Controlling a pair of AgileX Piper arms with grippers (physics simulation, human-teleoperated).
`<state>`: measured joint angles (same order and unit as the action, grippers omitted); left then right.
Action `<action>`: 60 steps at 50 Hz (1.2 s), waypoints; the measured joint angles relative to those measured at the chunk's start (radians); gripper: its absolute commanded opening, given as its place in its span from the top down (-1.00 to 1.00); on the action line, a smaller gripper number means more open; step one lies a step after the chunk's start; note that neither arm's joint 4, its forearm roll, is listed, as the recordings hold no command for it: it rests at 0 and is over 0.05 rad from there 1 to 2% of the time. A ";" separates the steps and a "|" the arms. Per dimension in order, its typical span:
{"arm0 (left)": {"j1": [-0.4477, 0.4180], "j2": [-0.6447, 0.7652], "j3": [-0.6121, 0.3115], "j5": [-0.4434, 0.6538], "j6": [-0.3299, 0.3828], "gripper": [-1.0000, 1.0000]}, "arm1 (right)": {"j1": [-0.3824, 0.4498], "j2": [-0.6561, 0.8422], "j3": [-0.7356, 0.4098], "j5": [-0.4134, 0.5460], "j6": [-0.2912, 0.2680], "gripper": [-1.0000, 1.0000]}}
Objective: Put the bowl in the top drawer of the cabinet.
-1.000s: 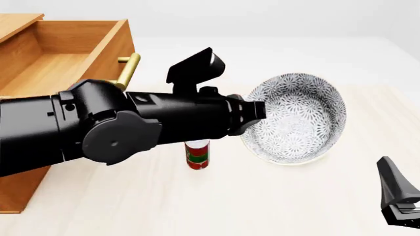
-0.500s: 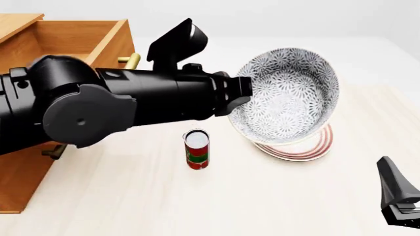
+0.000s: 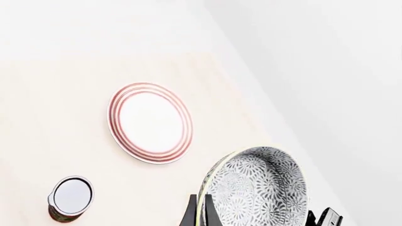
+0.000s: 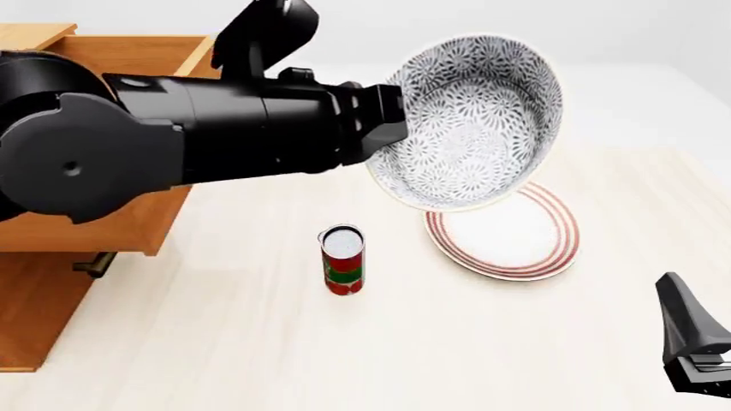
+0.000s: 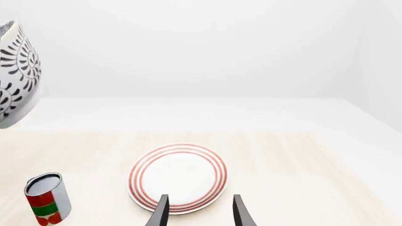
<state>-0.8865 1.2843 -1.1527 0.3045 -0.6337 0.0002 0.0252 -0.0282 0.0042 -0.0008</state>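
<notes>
The blue-grey patterned bowl [image 4: 471, 120] hangs tilted in the air above the table, its inside facing the front camera. My left gripper [image 4: 392, 137] is shut on its near-left rim; in the left wrist view the fingers [image 3: 190, 214] pinch that rim of the bowl [image 3: 261, 188]. The bowl [image 5: 16, 80] also shows in the right wrist view. The cabinet [image 4: 34, 317] stands at the far left with the top drawer [image 4: 132, 224] pulled open, mostly hidden behind my left arm. My right gripper [image 4: 691, 342] rests open at the near right, holding nothing, its gap [image 5: 199, 214] in front of the plate.
A flat white plate with red rings [image 4: 502, 238] [image 3: 150, 122] [image 5: 179, 176] lies on the table under and in front of the bowl. A red and green can [image 4: 342, 259] [image 3: 71, 197] [image 5: 45, 197] stands upright left of it. A small brass handle [image 4: 98, 261] shows below the open drawer.
My left arm has lifted the bowl off the plate and carried it up and a little left. The plate is now uncovered. The right arm has not moved.
</notes>
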 measured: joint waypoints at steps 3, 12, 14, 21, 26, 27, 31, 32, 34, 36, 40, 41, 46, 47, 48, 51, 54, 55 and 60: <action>0.008 -0.008 -0.009 0.010 0.004 1.00 | 0.000 0.000 0.000 0.000 0.000 -1.00; 0.032 -0.028 -0.029 0.032 0.013 1.00 | 0.000 0.000 0.000 0.000 0.000 -1.00; 0.038 -0.032 -0.033 0.036 0.015 1.00 | 0.000 0.000 0.000 0.000 0.000 -1.00; 0.057 -0.047 -0.048 0.053 0.021 1.00 | 0.000 0.000 0.000 0.000 0.000 -1.00; 0.073 -0.059 -0.063 0.069 0.026 1.00 | 0.000 0.000 0.000 0.000 0.000 -1.00; 0.077 -0.061 -0.066 0.072 0.027 1.00 | 0.000 0.000 0.000 0.000 0.000 -1.00; 0.090 -0.072 -0.076 0.084 0.032 1.00 | 0.000 0.000 0.000 0.000 0.000 -1.00; 0.094 -0.075 -0.078 0.087 0.033 1.00 | 0.000 0.000 0.000 0.000 0.000 -1.00; 0.101 -0.081 -0.083 0.094 0.036 1.00 | 0.000 0.000 0.000 0.000 0.000 -1.00; 0.108 -0.087 -0.089 0.100 0.038 1.00 | 0.000 0.000 0.000 0.000 0.000 -1.00; 0.123 -0.099 -0.099 0.113 0.044 1.00 | 0.000 0.000 0.000 0.000 0.000 -1.00; 0.128 -0.102 -0.101 0.117 0.045 1.00 | 0.000 0.000 0.000 0.000 0.000 -1.00; 0.148 -0.117 -0.112 0.132 0.052 1.00 | 0.000 0.000 0.000 0.000 0.000 -1.00; 0.153 -0.121 -0.114 0.136 0.054 1.00 | 0.000 0.000 0.000 0.000 0.000 -1.00; 0.157 -0.124 -0.116 0.138 0.055 1.00 | 0.000 0.000 0.000 0.000 0.000 -1.00; 0.170 -0.134 -0.119 0.147 0.059 1.00 | 0.000 0.000 0.000 0.000 0.000 -1.00; 0.182 -0.144 -0.121 0.154 0.062 1.00 | 0.000 0.000 0.000 0.000 0.000 -1.00; 0.186 -0.148 -0.121 0.156 0.063 1.00 | 0.000 0.000 0.000 0.000 0.000 -1.00; 0.207 -0.166 -0.122 0.168 0.066 1.00 | 0.000 0.000 0.000 0.000 0.000 -1.00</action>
<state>-0.6794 1.1185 -1.2747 0.4721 -0.5676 0.0002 0.0252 -0.0282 0.0042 -0.0008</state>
